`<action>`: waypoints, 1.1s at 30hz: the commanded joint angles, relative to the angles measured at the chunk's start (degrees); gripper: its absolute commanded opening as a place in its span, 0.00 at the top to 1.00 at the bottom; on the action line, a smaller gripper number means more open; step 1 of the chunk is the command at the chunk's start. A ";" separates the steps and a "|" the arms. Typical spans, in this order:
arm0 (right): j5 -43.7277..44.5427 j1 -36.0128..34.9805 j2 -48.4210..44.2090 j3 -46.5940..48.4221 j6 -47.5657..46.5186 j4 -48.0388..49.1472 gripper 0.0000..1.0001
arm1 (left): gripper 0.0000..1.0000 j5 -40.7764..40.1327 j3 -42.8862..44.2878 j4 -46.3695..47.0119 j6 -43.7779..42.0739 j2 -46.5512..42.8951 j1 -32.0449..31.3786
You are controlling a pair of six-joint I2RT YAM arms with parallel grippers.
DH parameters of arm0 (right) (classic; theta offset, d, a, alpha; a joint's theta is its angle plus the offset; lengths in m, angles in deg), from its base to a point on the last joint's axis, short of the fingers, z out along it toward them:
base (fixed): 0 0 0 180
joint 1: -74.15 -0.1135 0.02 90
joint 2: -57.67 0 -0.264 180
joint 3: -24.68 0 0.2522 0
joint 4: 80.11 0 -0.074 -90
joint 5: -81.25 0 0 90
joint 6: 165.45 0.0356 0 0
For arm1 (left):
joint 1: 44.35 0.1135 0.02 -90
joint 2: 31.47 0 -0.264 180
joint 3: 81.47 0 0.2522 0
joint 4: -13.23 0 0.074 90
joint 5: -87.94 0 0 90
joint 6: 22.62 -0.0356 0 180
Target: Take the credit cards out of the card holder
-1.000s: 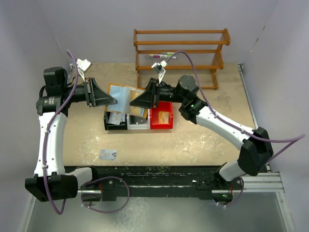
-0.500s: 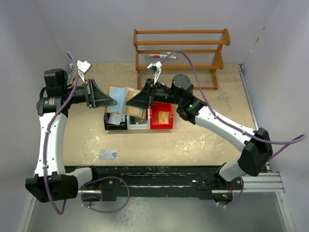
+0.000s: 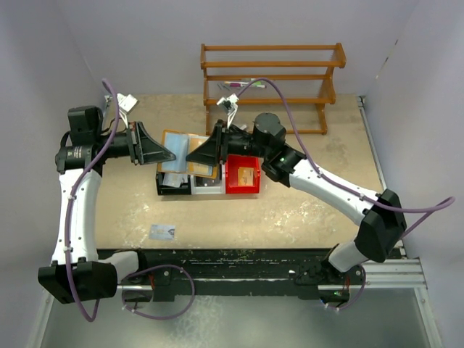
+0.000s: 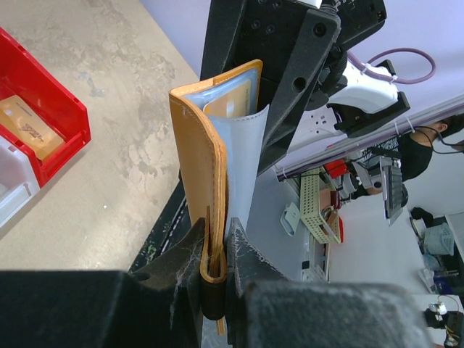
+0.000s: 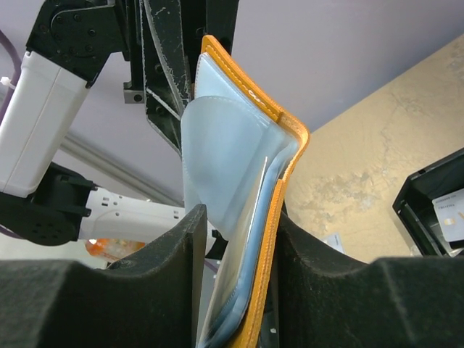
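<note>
Hanging over the counter [image 3: 290, 217] and bins [image 3: 243, 191], the holder [image 3: 190, 139] is spread open between both arms. The left jaws are clamped on one edge and the right jaws sit partly open around the opposite side. A loose card [image 3: 162, 232] lies on the counter, and others appear binned. A sleeved card [image 4: 230, 101] shows inside, so I'd say the emptying is unfinished.
</note>
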 commanded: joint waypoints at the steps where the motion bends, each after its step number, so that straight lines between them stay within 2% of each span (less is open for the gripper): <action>1: -0.58 -1.47 -0.20 2.02 1.53 7.00 0.59 | 0.99 3.17 -0.10 -0.97 -3.02 -0.79 -0.05; 8: -1.58 -2.76 0.47 1.86 3.28 12.14 0.56 | 0.99 3.28 -0.56 -3.58 -6.15 -0.69 -0.04; 12: -2.10 -2.98 0.73 1.63 3.70 13.51 0.60 | 0.98 3.54 -0.45 -4.80 -7.44 -0.78 0.03; 15: -3.13 -2.98 0.23 1.25 3.80 13.22 0.73 | 0.97 3.47 -0.54 -5.25 -8.15 -0.91 0.02; 17: -2.86 -2.98 -0.48 1.40 2.04 10.69 0.89 | 0.95 2.84 -0.60 -5.43 -8.92 -0.81 0.02; 19: 0.98 -2.98 -1.61 2.45 -1.67 4.28 0.99 | 0.81 0.48 -0.18 -6.14 -10.51 -0.61 0.03; 20: 3.15 -2.98 -2.21 3.29 -3.97 0.16 1.00 | 0.61 -1.85 0.08 -6.47 -11.33 -0.46 0.03; 21: 5.54 -3.03 -2.42 4.30 -6.63 -3.71 1.00 | 0.50 -3.64 0.28 -6.69 -12.01 -0.39 0.03; 23: 9.71 -3.11 -1.95 6.81 -10.52 -11.82 1.00 | 0.36 -7.89 0.41 -6.69 -13.19 -0.51 0.03; 28: 28.32 -6.18 2.21 17.31 -18.76 -33.90 1.00 | 0.21 -17.80 -1.22 -2.60 -12.70 -1.75 0.02; 33: 48.47 -10.17 7.48 25.09 -23.67 -46.43 1.00 | 0.17 -17.77 -3.28 -1.98 -13.58 -2.30 0.03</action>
